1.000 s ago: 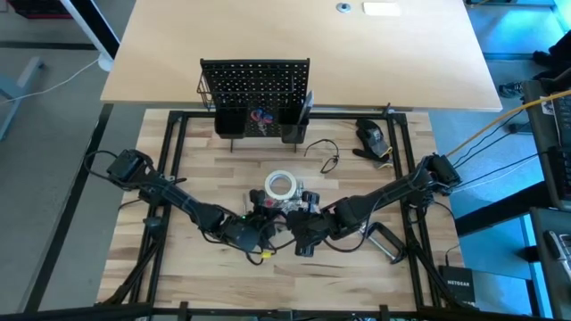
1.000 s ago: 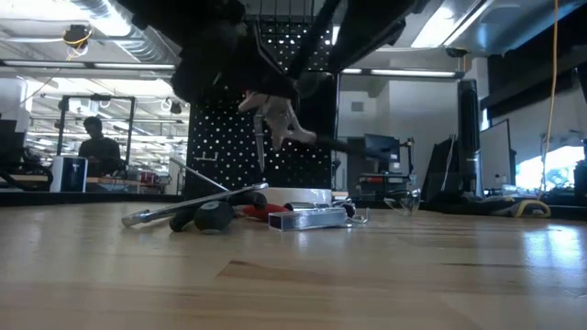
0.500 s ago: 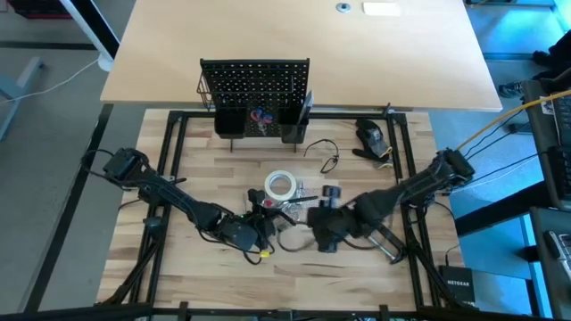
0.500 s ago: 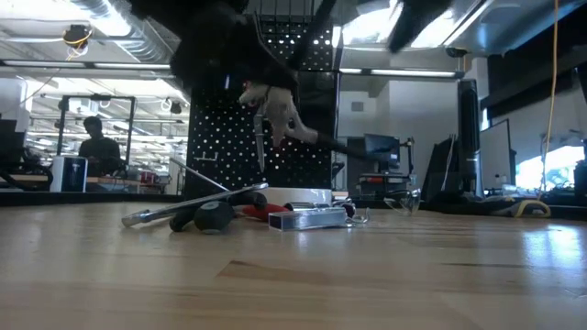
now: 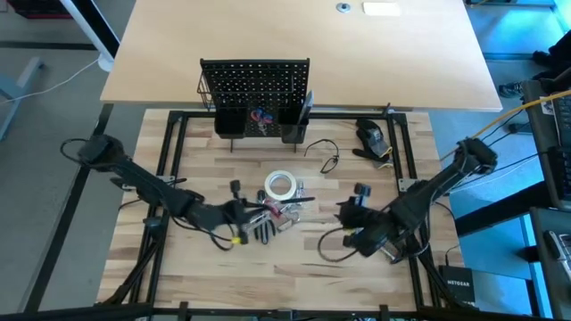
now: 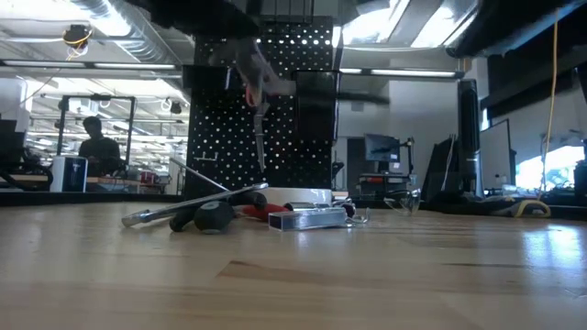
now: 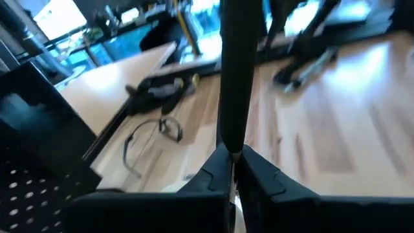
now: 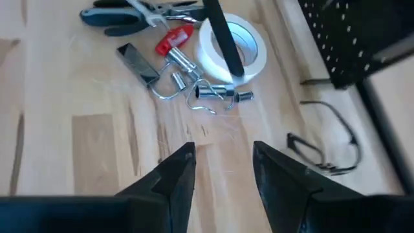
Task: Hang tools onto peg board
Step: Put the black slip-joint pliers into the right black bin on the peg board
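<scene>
risk: left gripper (image 5: pixel 239 214) is pinched shut on a long thin black-handled tool (image 7: pixel 236 71), lifted above the white tape roll (image 5: pixel 280 185); thin grip could let it swivel or drop before the upright black peg board (image 5: pixel 254 78). right gripper (image 8: pixel 223 169) is spread, empty.

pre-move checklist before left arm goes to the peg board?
1. Left gripper grip: ok, shut on a slim dark tool.
2. Which tool it is: cannot tell.
3. Right gripper out of the way: ok, open, empty, off to the right of the tool pile.
4. Peg board upright at the far side: ok.
5. Free hook for this tool: cannot tell.
6. All tools hung: not ok, tape roll and pliers lie on the table.
</scene>
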Robot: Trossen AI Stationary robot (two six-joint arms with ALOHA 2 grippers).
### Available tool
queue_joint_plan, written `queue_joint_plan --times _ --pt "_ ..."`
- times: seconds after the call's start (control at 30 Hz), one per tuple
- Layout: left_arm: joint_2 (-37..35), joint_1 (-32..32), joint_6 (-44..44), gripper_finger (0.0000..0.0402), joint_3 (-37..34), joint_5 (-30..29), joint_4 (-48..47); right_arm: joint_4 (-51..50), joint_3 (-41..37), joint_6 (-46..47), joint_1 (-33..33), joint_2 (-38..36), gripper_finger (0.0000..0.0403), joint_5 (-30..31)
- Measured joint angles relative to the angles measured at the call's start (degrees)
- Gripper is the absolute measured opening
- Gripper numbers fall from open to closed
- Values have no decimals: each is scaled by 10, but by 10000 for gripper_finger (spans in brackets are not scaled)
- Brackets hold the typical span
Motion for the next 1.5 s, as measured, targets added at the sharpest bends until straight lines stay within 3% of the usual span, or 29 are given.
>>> queue_joint_plan --times 0.13,0.3,0.47,0.7,1.03,1.2,1.33,1.5 --pt "-61 0 -2 2 -54 33 79 180 -133 -6 -7 -69 156 10" --pt "-90 3 0 2 -110 93 217 470 -241 -104 -32 -83 156 -7" --pt "-87 19 -20 2 -122 167 265 676 -262 -208 -71 -51 156 -38" --pt "-63 37 -47 2 -123 190 275 871 -261 -300 -118 -20 156 -151" --pt "-30 57 -73 2 -123 221 307 912 -260 -322 -152 2 156 -183" --pt "-33 55 -75 2 -123 223 308 900 -233 -400 -132 -17 156 -212" --pt "-61 42 -72 2 -123 225 312 812 -204 -473 -99 -50 156 -207" --pt "-100 16 -52 3 -123 239 310 719 -185 -485 -52 -85 156 -143"
